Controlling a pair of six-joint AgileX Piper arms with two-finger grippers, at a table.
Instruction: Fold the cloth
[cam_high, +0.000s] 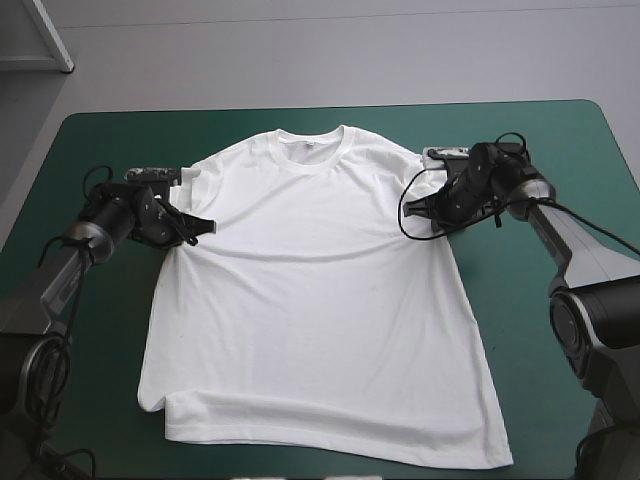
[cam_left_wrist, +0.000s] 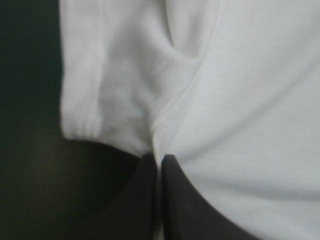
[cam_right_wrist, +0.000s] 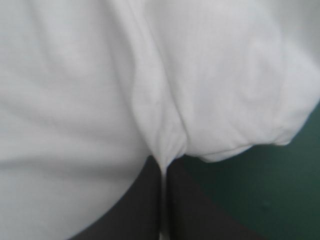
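I see the left gripper (cam_high: 206, 227) and right gripper (cam_high: 416, 208) each pinching the T-shirt (cam_high: 320, 300) at an armpit, hem toward frame bottom.

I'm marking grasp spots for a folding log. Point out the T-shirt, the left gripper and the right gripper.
T-shirt (cam_high: 320, 290), high view: middle of its front.
left gripper (cam_left_wrist: 159, 158), left wrist view: between fingertips, at the underarm seam.
right gripper (cam_right_wrist: 162, 162), right wrist view: between fingertips, at the underarm seam.
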